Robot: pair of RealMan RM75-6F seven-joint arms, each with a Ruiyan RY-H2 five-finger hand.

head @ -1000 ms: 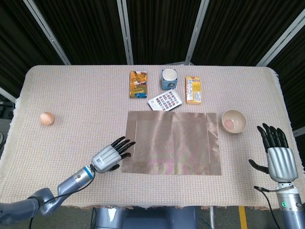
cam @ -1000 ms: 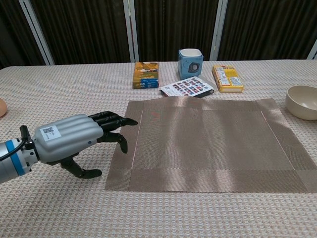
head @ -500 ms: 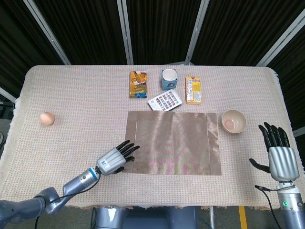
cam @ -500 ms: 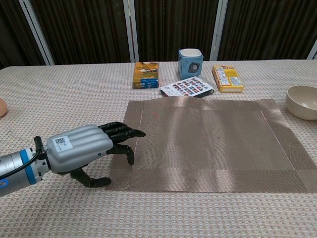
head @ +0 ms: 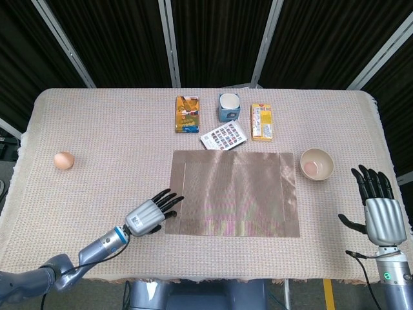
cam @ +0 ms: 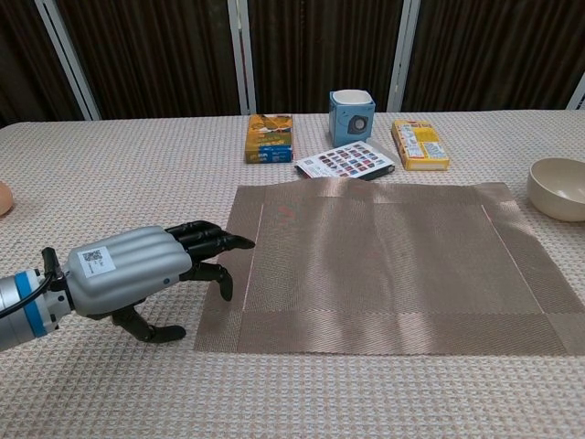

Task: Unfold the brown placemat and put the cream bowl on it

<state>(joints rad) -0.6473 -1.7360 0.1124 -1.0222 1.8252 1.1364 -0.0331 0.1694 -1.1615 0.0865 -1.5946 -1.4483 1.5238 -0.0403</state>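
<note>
Dark vertical-slat curtains with metal poles behind; counter (head: pixel 97 129) covered in beige woven cloth. Brown placemat (head: pixel 233 193) lies flat and fully spread near the counter's middle, slight ripples across it in the chest view. Cream bowl (head: pixel 316 164) sits upright just off the placemat's far right corner, on the cloth, not touching the mat; something pinkish inside, can't tell what.

Left hand (head: pixel 150 213) low at the placemat's near left corner, palm down, fingers apart and stretched toward the mat, holding nothing; dark fingertips (cam: pixel 239 243) reach right to the mat's left edge, contact unclear. Thumb tucked under toward the cloth in the chest view. Right hand (head: pixel 378 210) at the right edge of the counter, fingers spread and pointing away from the robot, empty, well apart from the bowl; only seen in the head view.

Far side row: orange box (head: pixel 187 113), blue-and-white cup (head: pixel 228 106), yellow box (head: pixel 261 122), patterned card (head: pixel 224 136) just beside the mat's far edge. Egg (head: pixel 63 160) alone at the left.
</note>
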